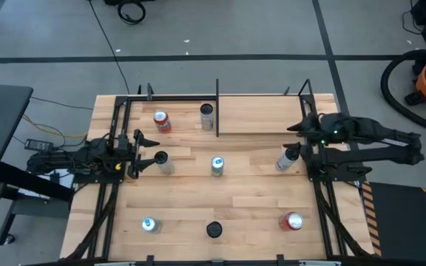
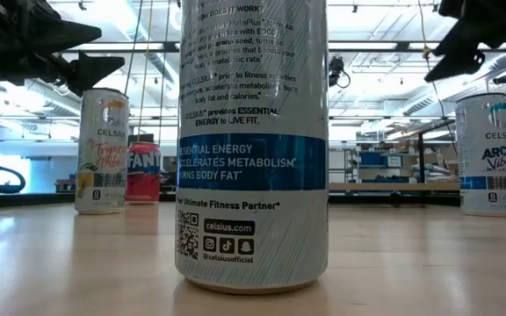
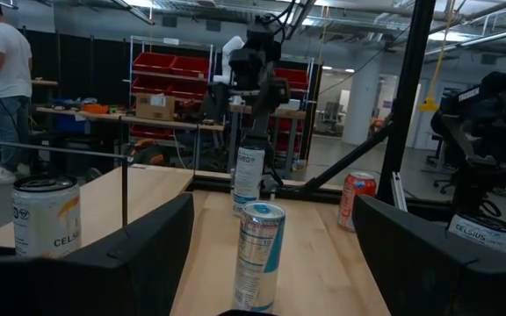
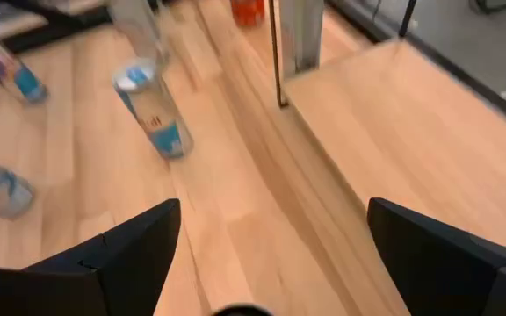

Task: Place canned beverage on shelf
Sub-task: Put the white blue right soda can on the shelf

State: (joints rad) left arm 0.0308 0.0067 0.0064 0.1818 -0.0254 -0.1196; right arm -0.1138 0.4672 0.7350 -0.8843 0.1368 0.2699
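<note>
Task barely begun: pale wood shelf panel [image 1: 261,115] apparently bare just ahead of the wide-open, empty right end effector [image 1: 296,127], slim silver can [image 1: 288,158] beside it ungrasped; left end effector [image 1: 145,148] part-open, empty.

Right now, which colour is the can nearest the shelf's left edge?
Silver and black can; high view shows it best.

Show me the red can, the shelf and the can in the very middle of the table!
red can [image 1: 162,121], high view, on its top and red side.
shelf [image 1: 261,114], high view, on the bare pale panel.
middle can [image 1: 217,165], high view, on its silver lid.
</note>
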